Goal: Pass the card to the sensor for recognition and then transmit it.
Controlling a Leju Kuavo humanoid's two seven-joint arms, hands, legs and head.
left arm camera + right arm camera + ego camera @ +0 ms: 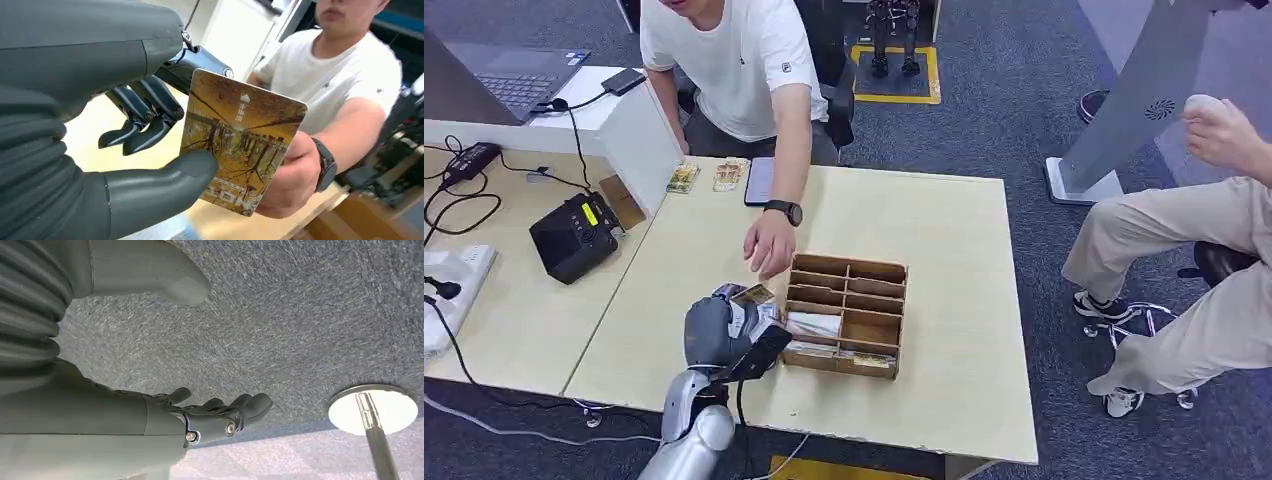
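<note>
My left hand (125,130) takes up the left of the wrist picture, thumb and a finger pinching a yellow card (240,145) upright at frame centre. A person's hand (292,180) is close behind the card's far edge at lower right. In the head view, my left hand (729,335) sits low and centre over the counter (954,240), just beside a wooden box (849,312). My right hand (215,415) hangs spread over grey carpet (300,315), holding nothing.
</note>
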